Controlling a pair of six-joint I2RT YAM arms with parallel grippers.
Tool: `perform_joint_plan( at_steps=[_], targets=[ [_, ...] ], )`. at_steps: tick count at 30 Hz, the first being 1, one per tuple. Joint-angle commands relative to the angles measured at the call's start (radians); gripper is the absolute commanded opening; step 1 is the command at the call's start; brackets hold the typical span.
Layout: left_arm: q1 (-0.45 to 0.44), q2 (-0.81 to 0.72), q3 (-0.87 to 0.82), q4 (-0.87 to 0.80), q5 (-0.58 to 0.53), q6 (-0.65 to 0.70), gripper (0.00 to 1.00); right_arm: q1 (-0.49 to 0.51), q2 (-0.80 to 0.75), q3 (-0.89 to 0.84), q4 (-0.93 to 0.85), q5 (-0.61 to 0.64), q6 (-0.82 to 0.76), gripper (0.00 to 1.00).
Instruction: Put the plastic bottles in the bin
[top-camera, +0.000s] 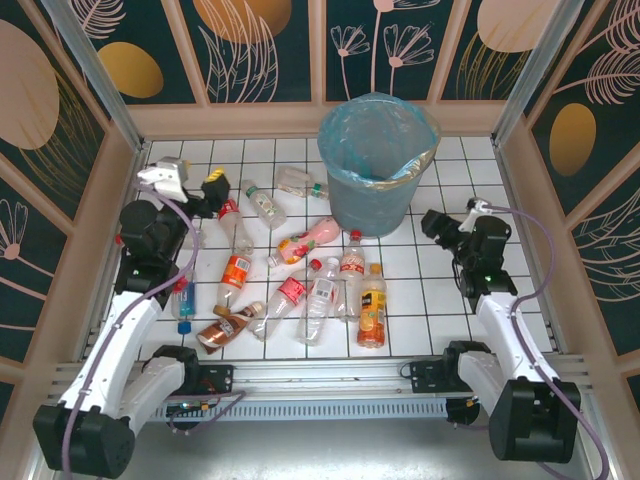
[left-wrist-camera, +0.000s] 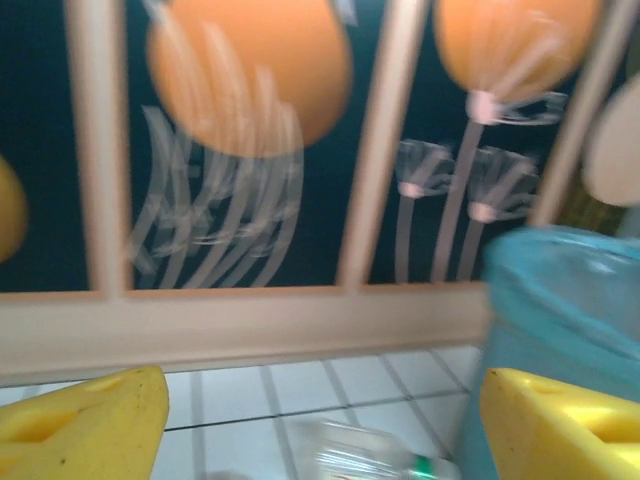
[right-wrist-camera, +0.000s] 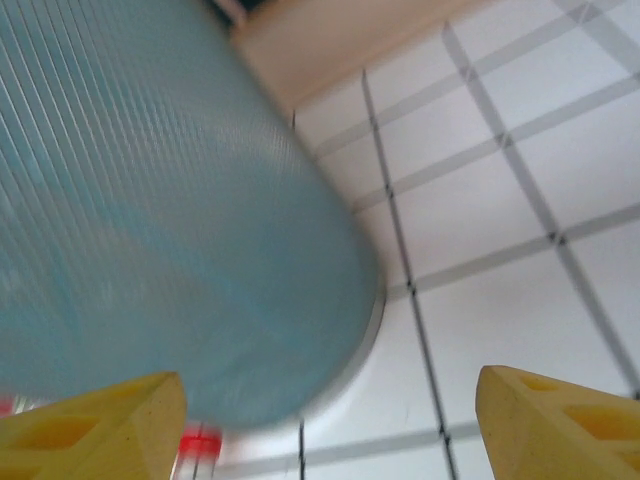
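Several plastic bottles lie scattered on the white tiled floor, among them a green-capped clear one (top-camera: 300, 182), a pink one (top-camera: 315, 235) and an orange-juice one (top-camera: 372, 305). The blue-lined bin (top-camera: 378, 165) stands upright at the back centre. My left gripper (top-camera: 213, 187) hovers at the back left, open and empty. Its wrist view looks between the yellow fingers (left-wrist-camera: 85, 430) at the blurred green-capped bottle (left-wrist-camera: 370, 455), with the bin (left-wrist-camera: 565, 320) to the right. My right gripper (top-camera: 432, 222) is just right of the bin, also open and empty. Its wrist view faces the bin wall (right-wrist-camera: 150, 220) and a red bottle cap (right-wrist-camera: 200, 443).
Wooden walls with dark patterned panels (top-camera: 265, 45) fence the floor on three sides. A small blue-capped bottle (top-camera: 184, 300) lies against my left arm. Bare tiles (top-camera: 440, 310) stretch right of the bottle pile, in front of my right arm.
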Motion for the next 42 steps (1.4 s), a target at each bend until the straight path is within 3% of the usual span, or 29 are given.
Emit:
perform_joint_plan(
  at_steps=[1,6,9,14,23,34,42],
  targets=[
    [-0.123,0.03,0.091,-0.266,0.118,0.113,0.81,0.042,0.038,0.054,-0.298,-0.144,0.007,0.76],
    [-0.382,0.13,0.125,-0.405,0.124,0.302,0.81,0.188,0.146,0.099,-0.35,-0.177,0.018,0.69],
    [-0.453,0.18,0.079,-0.377,0.14,0.358,0.81,0.236,0.249,0.13,-0.371,-0.18,-0.009,0.67],
    [-0.472,0.216,-0.013,-0.295,0.211,0.461,0.82,0.265,0.346,0.153,-0.361,-0.203,-0.03,0.66],
    [-0.472,0.215,-0.178,-0.132,0.175,0.548,0.85,0.278,0.443,0.163,-0.345,-0.217,-0.053,0.66],
    [-0.472,0.228,-0.166,-0.179,0.139,0.573,0.85,0.29,0.537,0.165,-0.298,-0.258,-0.05,0.6],
    [-0.472,0.225,-0.167,-0.18,0.126,0.572,0.86,0.294,0.571,0.176,-0.261,-0.322,-0.019,0.64]
  ],
)
